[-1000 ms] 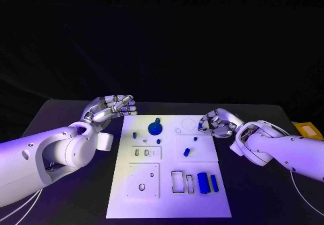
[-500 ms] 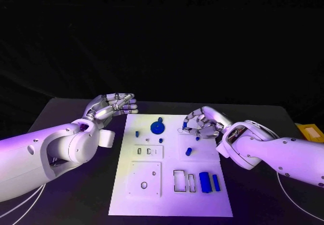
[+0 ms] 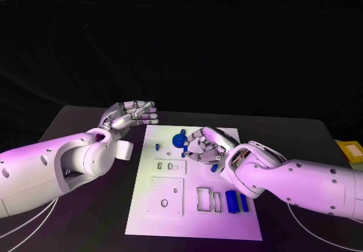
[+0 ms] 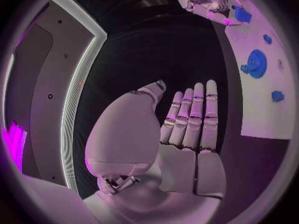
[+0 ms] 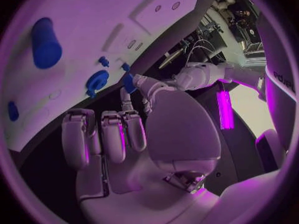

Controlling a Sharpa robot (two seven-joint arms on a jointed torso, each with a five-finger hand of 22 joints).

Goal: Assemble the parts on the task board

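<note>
White task board lies flat mid bench. Nearest on it, two blue bars stand side by side at the right edge, beside two rectangular cutouts. Further up, one small blue peg sits just by the right hand, which hovers over the board's middle, fingers curled in (holding a piece or not: cannot tell). Beyond it, one blue gear and two small blue pegs. Farthest, left hand off the board's left corner, fingers straight and pressed together, holding nothing.
</note>
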